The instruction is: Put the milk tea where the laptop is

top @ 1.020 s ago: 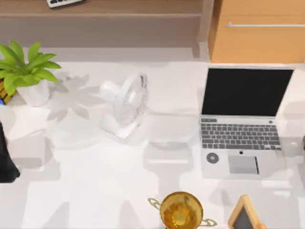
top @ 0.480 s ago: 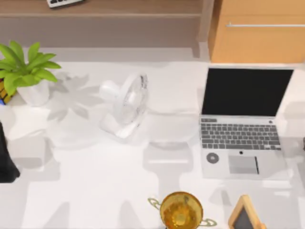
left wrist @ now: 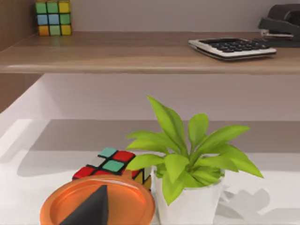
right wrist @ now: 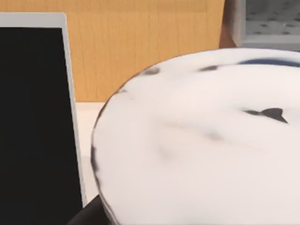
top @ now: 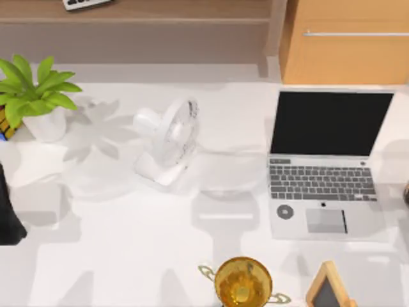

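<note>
Landmark: we are taking the laptop (top: pixel 326 166) as reference; it is standing open, screen upright.
Milk tea: we are reading the wide white round top with dark flecks (right wrist: pixel 201 140) as the milk tea, sitting just beside the laptop's screen edge on the side away from the fan (top: pixel 167 142).
Right gripper: the right gripper (top: pixel 407 193) is working at the table's edge just beyond the laptop's keyboard; we cannot tell its claw state.
Left arm: the left arm (top: pixel 7 214) is idling well apart from the laptop, beyond the fan and near the plant (top: pixel 39 96); claw state likewise cannot be told.
Hazard, collision: we are judging that a low carry toward the laptop is risking a strike on the upright screen.
Hazard, spill: setting the cup on the uneven keys is inviting tipping.
Hazard, grip: an off-centre hold is risking slippage.
</note>
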Action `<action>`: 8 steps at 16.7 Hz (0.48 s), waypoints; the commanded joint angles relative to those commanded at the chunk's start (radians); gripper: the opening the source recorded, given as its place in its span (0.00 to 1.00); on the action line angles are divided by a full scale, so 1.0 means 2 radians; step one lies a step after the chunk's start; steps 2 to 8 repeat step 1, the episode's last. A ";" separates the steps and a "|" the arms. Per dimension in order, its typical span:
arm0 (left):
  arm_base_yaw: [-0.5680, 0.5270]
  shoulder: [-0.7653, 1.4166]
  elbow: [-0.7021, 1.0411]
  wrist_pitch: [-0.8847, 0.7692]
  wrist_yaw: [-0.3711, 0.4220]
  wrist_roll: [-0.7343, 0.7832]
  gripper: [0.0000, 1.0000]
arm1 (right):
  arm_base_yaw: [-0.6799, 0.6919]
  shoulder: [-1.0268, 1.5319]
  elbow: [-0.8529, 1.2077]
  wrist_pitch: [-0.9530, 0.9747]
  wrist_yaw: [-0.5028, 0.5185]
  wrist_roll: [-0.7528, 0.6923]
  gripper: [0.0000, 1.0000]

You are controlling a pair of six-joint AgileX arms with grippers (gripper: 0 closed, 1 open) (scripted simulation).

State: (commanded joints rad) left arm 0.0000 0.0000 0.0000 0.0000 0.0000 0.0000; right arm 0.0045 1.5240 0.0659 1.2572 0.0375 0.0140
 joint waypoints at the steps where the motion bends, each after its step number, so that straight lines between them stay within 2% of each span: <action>1: 0.000 0.000 0.000 0.000 0.000 0.000 1.00 | 0.000 0.000 0.000 0.000 0.000 0.000 1.00; 8: 0.000 0.000 0.000 0.000 0.000 0.000 1.00 | 0.000 0.000 0.000 0.000 0.000 0.000 1.00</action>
